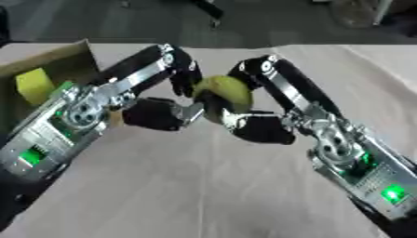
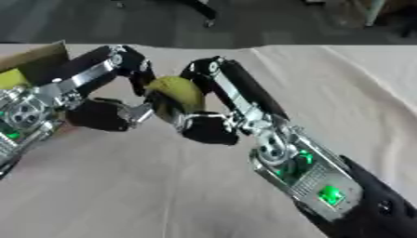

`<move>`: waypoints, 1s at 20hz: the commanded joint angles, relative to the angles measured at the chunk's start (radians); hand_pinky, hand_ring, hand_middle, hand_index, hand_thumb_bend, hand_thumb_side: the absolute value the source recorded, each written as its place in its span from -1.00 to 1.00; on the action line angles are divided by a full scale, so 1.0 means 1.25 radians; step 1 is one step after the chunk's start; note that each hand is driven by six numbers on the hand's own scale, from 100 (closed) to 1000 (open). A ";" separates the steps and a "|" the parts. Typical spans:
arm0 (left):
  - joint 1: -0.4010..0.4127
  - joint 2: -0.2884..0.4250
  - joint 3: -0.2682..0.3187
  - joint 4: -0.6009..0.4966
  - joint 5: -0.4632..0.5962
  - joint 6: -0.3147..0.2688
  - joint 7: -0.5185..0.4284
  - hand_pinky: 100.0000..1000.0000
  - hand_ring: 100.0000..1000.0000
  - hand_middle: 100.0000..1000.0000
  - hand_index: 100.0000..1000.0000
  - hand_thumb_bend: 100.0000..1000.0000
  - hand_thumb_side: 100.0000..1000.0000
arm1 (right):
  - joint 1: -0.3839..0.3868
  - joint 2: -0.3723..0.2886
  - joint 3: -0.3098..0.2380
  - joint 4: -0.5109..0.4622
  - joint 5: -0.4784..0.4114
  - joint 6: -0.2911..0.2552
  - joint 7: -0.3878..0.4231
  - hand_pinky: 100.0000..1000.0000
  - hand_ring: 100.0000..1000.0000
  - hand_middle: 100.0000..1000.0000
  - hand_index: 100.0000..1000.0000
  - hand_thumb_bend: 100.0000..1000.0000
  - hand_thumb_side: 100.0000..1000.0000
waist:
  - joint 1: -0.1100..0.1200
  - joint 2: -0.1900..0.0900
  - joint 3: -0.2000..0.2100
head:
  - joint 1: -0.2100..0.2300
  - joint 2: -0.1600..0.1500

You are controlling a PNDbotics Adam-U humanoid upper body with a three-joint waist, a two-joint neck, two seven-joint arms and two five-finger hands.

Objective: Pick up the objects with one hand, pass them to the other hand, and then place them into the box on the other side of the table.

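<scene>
Pale beige cloth [image 1: 204, 195] is covering the table across most of the left eye view, with dark floor showing along the top edge. At the upper left of the frame a brown cardboard box [image 1: 57, 60] is standing open, holding a yellow block [image 1: 34, 86] against its inner wall. Near the centre, a yellow-green rounded fruit-like object [image 1: 224, 90] is sitting above the cloth between both hands. The left hand [image 1: 163, 114] is reaching in from the lower left, its fingers and thumb curling around the object's left side. The right hand [image 1: 260, 125] is coming in from the lower right, its fingers wrapping over the object's right side and top.

Moving to the right eye view, the same pairing is appearing shifted toward the upper left of the frame, both hands curling on the object, and only a corner of the box is showing at the left edge.
</scene>
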 commanded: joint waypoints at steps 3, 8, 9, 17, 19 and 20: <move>-0.012 0.017 0.010 -0.013 0.008 -0.010 0.029 -0.12 -0.18 -0.38 -0.29 -1.00 -0.68 | -0.002 -0.021 -0.020 -0.009 0.034 0.045 -0.014 0.38 -0.06 -0.64 -0.25 -1.00 -1.00 | 0.001 -0.013 -0.002 | 0.003 0.003; -0.010 0.018 0.010 -0.012 -0.002 -0.019 0.032 -0.15 -0.20 -0.40 -0.32 -1.00 -0.79 | 0.003 -0.027 -0.022 -0.009 0.056 0.075 -0.004 0.42 0.01 -0.52 -0.07 -0.88 -0.69 | 0.000 -0.012 -0.004 | 0.005 0.003; -0.010 0.017 0.010 -0.010 -0.003 -0.019 0.034 -0.16 -0.20 -0.40 -0.32 -1.00 -0.81 | 0.003 -0.027 -0.022 -0.009 0.057 0.076 0.003 0.43 0.04 -0.49 -0.02 -0.86 -0.65 | 0.000 -0.012 -0.004 | 0.005 0.003; -0.018 0.001 0.004 0.010 -0.028 -0.007 0.051 -0.18 -0.21 -0.42 -0.34 -1.00 -0.96 | 0.003 -0.027 -0.023 -0.009 0.090 0.060 0.106 0.59 0.35 -0.05 0.48 -0.82 -0.18 | 0.000 -0.013 -0.005 | 0.005 0.002; -0.019 -0.003 0.003 0.018 -0.033 -0.005 0.056 -0.19 -0.22 -0.42 -0.35 -1.00 -0.97 | 0.004 -0.027 -0.025 -0.009 0.100 0.062 0.131 0.60 0.38 0.00 0.54 -0.78 -0.20 | 0.000 -0.013 -0.005 | 0.005 0.002; -0.019 -0.005 0.002 0.022 -0.036 -0.005 0.059 -0.19 -0.22 -0.43 -0.35 -1.00 -0.97 | 0.004 -0.026 -0.027 -0.009 0.104 0.063 0.140 0.61 0.40 0.02 0.56 -0.74 -0.24 | 0.000 -0.012 -0.005 | 0.005 0.002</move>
